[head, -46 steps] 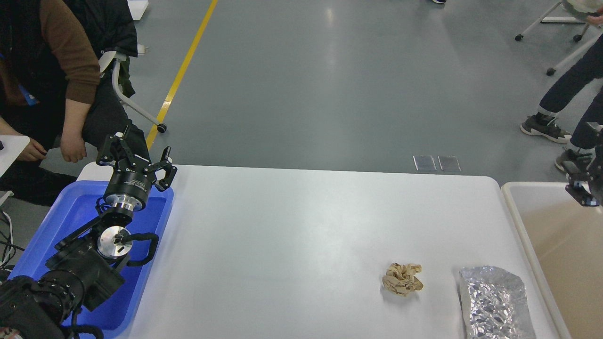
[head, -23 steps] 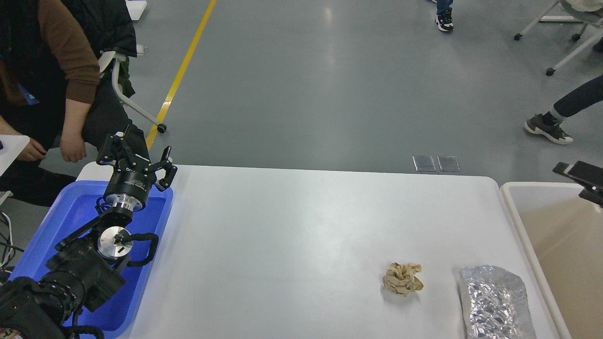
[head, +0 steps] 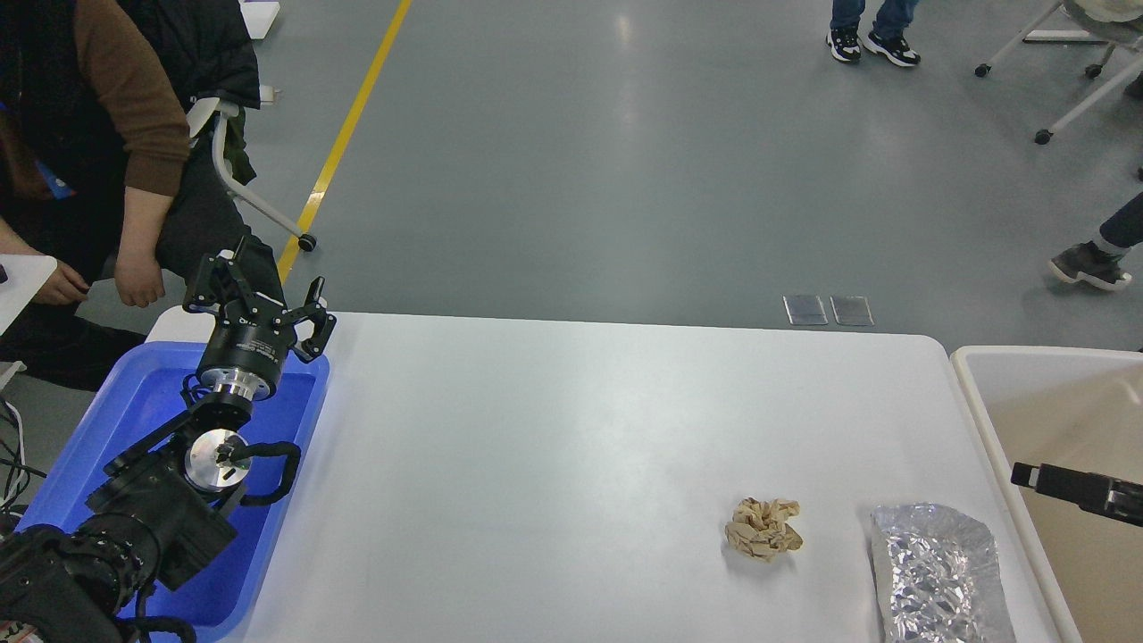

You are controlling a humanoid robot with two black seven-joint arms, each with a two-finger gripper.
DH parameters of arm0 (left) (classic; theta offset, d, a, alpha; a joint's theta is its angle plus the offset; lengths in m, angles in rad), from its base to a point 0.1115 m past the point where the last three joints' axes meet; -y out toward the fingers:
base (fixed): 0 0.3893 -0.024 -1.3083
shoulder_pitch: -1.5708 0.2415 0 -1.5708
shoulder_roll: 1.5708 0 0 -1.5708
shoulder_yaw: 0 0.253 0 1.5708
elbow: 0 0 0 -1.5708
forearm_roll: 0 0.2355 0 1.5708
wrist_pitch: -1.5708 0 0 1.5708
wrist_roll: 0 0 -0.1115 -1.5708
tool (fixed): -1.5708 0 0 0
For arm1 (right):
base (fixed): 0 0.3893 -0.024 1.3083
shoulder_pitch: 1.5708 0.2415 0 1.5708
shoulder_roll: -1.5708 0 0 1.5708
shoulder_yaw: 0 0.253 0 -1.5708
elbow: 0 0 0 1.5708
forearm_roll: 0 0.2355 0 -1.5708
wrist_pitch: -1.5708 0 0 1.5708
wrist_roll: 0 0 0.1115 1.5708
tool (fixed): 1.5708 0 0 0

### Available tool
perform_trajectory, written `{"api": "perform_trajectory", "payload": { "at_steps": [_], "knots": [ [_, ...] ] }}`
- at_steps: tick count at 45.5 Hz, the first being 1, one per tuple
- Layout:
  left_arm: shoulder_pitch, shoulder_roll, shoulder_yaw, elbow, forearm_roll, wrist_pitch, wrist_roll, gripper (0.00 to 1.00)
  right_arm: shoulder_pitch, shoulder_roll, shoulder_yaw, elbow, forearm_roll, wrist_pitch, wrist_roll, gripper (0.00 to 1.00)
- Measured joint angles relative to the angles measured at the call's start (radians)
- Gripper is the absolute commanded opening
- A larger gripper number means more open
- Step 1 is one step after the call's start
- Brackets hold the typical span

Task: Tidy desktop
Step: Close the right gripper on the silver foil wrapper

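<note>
Still, our left gripper (head: 259, 299) hung spread and empty over the blue tray (head: 107, 429); our right gripper (head: 1027, 474), edge-on over the bin (head: 982, 375), we could not read. On the desktop (head: 554, 429), near right, the paper wad (head: 763, 529) and foil (head: 936, 572) might crumple or slide under a shallow pinch.

You see the wide, smooth white rectangular desktop with rounded corners (head: 571, 429) lying flat across the middle of your view, its far edge toward the grey floor. Most of its surface shows bare, with a soft glare near its centre.
</note>
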Motion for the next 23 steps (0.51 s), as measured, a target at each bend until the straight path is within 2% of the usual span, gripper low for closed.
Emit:
{"api": "perform_trajectory", "payload": {
  "at_steps": [17,23],
  "knots": [
    [0.000,0.000,0.000,0.000,0.000,0.000,0.000,1.00,-0.107,0.095,-0.018,-0.061,-0.013,-0.068,0.001,0.99],
    [0.000,0.000,0.000,0.000,0.000,0.000,0.000,1.00,-0.141,0.137,-0.020,-0.101,-0.014,-0.087,0.014,0.99]
  ]
}}
